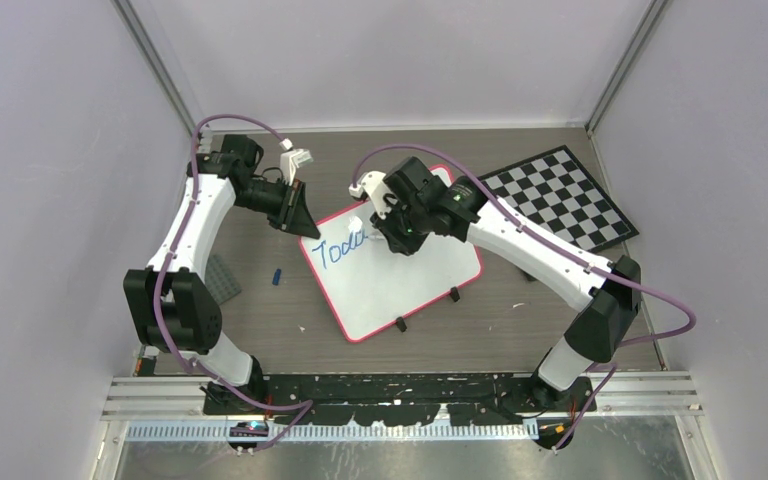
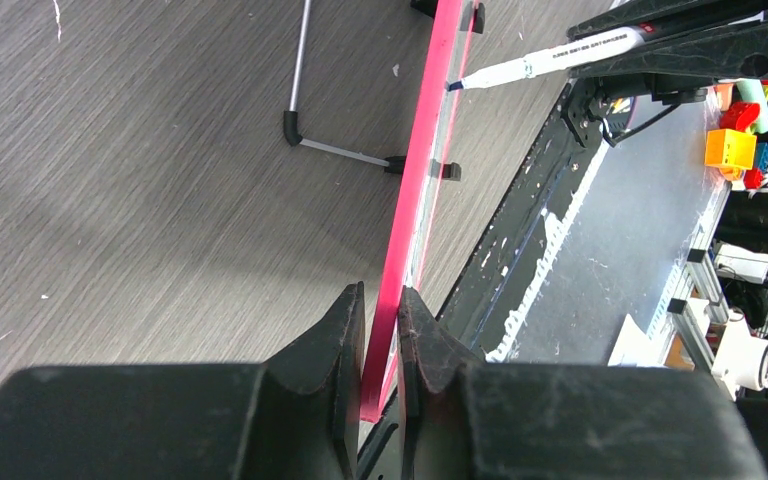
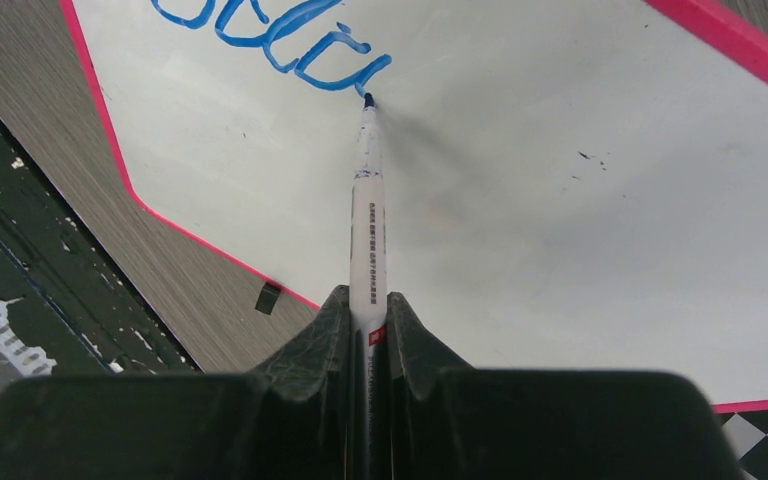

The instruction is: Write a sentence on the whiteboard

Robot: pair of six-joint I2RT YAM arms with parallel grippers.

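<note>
**Q:** Where is the whiteboard, and what does it carry?

**A:** The whiteboard [image 1: 400,285] lies mid-desk [image 1: 520,330], turned at an angle, with a long pink-framed edge facing the arm bases. Blue handwriting [image 1: 343,248] runs along its far-left part. The rest of the white surface is bare.

**Q:** State of the left pincer?

**A:** The left pincer [image 2: 380,300] is clenched on the whiteboard's pink frame at the far-left corner, with one finger on each face of the edge.

**Q:** And the right pincer?

**A:** The right pincer [image 3: 365,305] is clamped on a white marker [image 3: 368,210], which sticks straight out between the fingers. The marker's dark tip touches the board at the end of the last blue stroke.

**Q:** Edges and free room?

**A:** A checkerboard [image 1: 560,195] lies near the board's far-right corner; the right arm hides whether they touch. Bare desk runs between the board's near edge and the arm bases. Two black clip feet [image 1: 400,323] sit on that near edge. Left of the board, apart from it, lie a grey flat piece [image 1: 222,280] and a small blue item [image 1: 276,276].
</note>
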